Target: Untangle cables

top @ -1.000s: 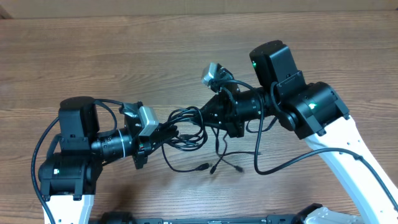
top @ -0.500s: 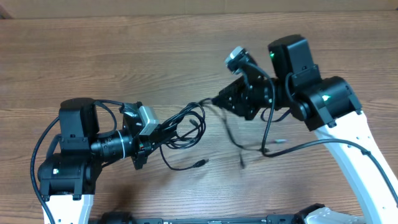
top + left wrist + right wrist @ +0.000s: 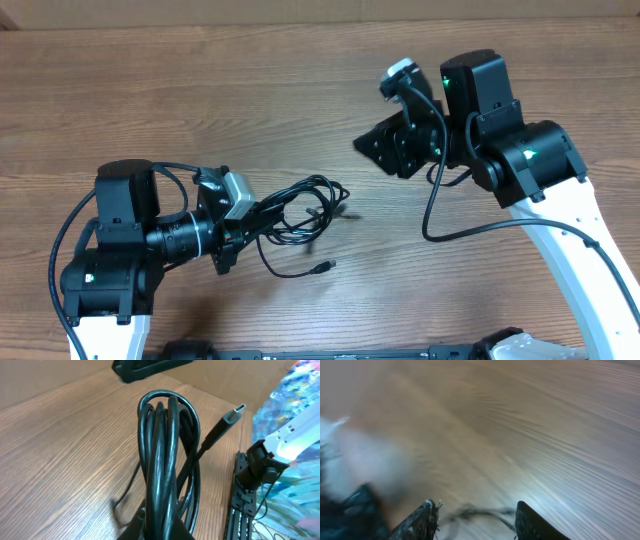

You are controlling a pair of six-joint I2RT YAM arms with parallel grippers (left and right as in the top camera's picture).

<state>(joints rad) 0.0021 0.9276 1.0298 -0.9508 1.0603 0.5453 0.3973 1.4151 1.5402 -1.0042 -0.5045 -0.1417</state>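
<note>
The left gripper (image 3: 258, 220) was clenched on the cables (image 3: 308, 203), a black coil that spread from its jaws over the bench (image 3: 200, 90) between the two arms. Only the left wrist view showed the loops rising tight out of the grip, with a flat, metal-tipped plug (image 3: 234, 412) jutting to the upper right. Only the overhead view showed a loose strand trailing to a plug end (image 3: 325, 266) above the wood. The right gripper (image 3: 372, 148) hung released, well apart from the coil. Its fingers (image 3: 424, 519) were spread in a blurred wrist view, grasping nothing.
</note>
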